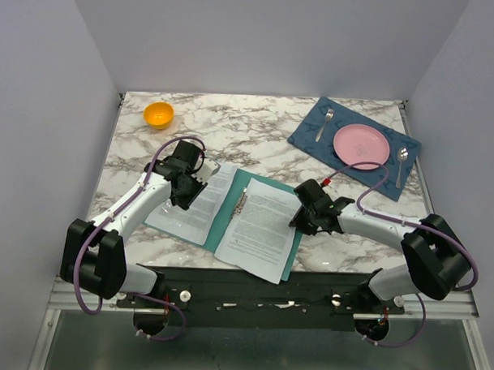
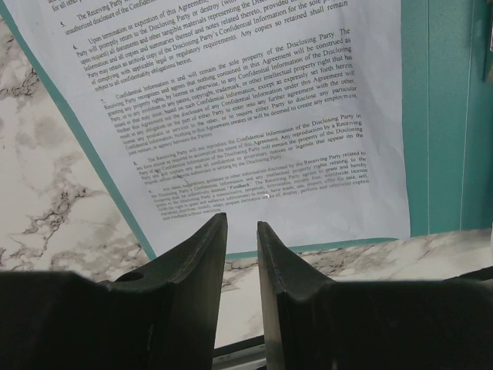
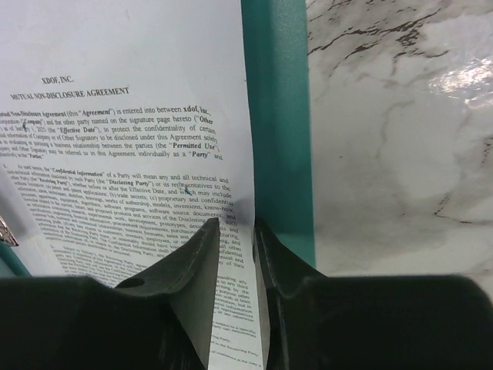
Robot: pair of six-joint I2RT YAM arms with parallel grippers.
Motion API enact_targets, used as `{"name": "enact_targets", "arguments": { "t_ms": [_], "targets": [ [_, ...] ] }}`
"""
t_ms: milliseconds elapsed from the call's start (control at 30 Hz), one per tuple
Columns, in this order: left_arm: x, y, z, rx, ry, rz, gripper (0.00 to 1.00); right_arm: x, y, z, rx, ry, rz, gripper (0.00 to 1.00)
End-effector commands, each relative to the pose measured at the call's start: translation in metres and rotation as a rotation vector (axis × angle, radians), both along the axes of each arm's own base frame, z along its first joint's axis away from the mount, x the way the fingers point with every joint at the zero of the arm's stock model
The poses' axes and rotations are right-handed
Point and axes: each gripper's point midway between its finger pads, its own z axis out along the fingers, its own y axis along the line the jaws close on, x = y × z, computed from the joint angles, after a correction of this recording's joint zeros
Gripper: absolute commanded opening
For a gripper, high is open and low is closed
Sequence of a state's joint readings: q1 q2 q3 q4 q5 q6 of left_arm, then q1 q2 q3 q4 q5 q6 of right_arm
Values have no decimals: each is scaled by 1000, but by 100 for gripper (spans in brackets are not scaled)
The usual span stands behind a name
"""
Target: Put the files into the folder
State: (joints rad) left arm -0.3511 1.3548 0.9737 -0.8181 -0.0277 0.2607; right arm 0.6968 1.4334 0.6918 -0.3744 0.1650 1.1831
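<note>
Folder (image 1: 229, 221) (image 2: 447, 116) (image 3: 277, 116): lies open and flat on the surface (image 1: 257, 128), between the two pincers. One printed sheet rests on each half.

Left pincer (image 1: 189, 183) (image 2: 242, 220): jaws stand a narrow gap apart, with nothing between them. It hangs above the left sheet (image 1: 193, 211) (image 2: 254, 116) without touching it. In the wrist view the sheet lies straight ahead of the fingertips (image 2: 208, 254). A thin green margin shows to the left of the sheet and a wide green band to its right.

Right pincer (image 1: 298, 213) (image 3: 237, 227): jaws also stand a narrow gap apart — wider than a sheet is thick. The fingertips (image 3: 200, 262) straddle the outer edge of the right sheet (image 1: 262, 226) (image 3: 139, 154). The paper shows white through the gap, and no pinch on it is visible. One finger sits over the printed page, the other over the green strip of folder just beside that edge. Bare surface lies beyond that strip.

Other items — all well apart from both pincers:
- Orange bowl (image 1: 158, 114), beyond the left pincer, toward the far side of the surface.
- Blue placemat (image 1: 309, 138), beyond the right pincer. It carries a pink plate (image 1: 361, 145) with a fork (image 1: 323, 123) on one side and a spoon (image 1: 401, 164) on the other.
</note>
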Motion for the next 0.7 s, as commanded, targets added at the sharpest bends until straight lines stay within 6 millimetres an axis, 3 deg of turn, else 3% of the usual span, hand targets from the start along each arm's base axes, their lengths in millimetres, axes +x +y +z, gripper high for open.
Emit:
{"name": "enact_targets", "arguments": {
  "t_ms": [0,267,367,433,533,667],
  "targets": [
    [-3,-5,7,-32,-4,-4,38,-25,-13,-25,-53,81,54,34],
    [-4,-5,5,-31,0,-3,38,-32,-19,-29,-68,81,92,32],
    [-4,-5,4,-32,2,1,38,-40,-22,-37,-66,100,96,25],
    [-5,-5,3,-31,5,1,38,-44,-23,-40,-55,110,81,12],
    [-5,-5,3,-32,5,4,38,-49,-28,-44,-52,109,62,1],
    [-3,-6,6,-33,1,4,38,-47,-34,-40,-50,77,20,0]
  ]
}}
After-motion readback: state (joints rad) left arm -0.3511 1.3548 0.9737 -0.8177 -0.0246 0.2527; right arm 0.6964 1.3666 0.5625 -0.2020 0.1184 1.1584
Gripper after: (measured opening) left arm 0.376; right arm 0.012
